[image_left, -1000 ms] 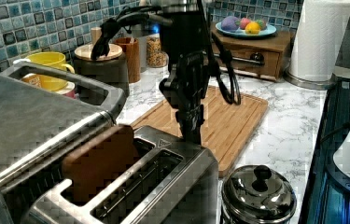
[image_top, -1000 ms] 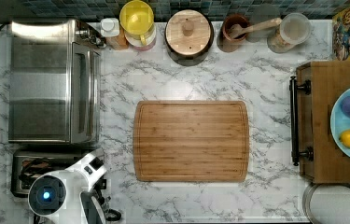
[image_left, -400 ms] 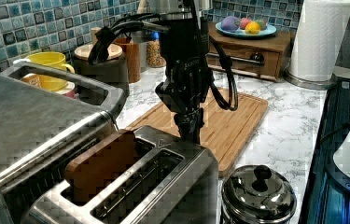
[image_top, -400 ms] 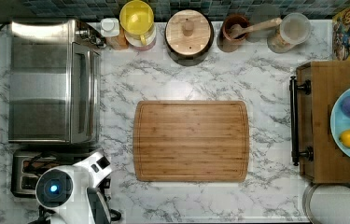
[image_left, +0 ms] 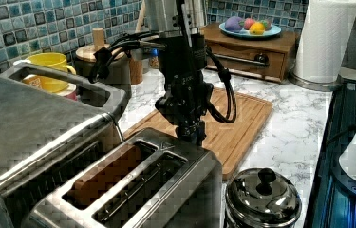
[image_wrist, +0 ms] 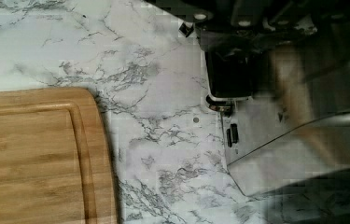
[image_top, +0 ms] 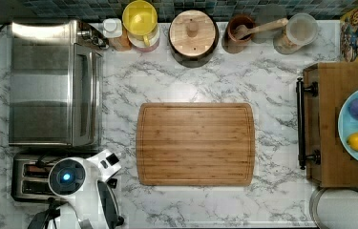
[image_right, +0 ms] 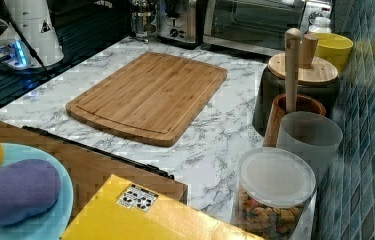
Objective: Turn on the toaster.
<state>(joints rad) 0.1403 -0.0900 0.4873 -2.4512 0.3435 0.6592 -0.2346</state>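
Note:
The brushed-steel toaster (image_left: 166, 190) stands in the left view's foreground, with a brown slice of bread (image_left: 104, 178) sunk low in one of its two slots. In the top view the toaster (image_top: 26, 174) sits at the lower left, partly under my white arm. My gripper (image_left: 193, 137) points straight down at the toaster's far end, fingers shut, tips just below the top edge. In the wrist view the gripper (image_wrist: 228, 84) presses against the toaster's steel end face (image_wrist: 280, 140). The lever knob itself is hidden behind the fingers.
A large steel toaster oven (image_top: 52, 83) stands right beside the toaster. A wooden cutting board (image_top: 195, 143) lies mid-counter. A steel lidded pot (image_left: 261, 199) sits near the toaster's end. Jars and a yellow cup (image_top: 141, 19) line the back; a wooden crate (image_top: 329, 129) holds a fruit plate.
My gripper has moved down along the toaster's end. The bread slice, which stood well above the slot, has dropped down into it.

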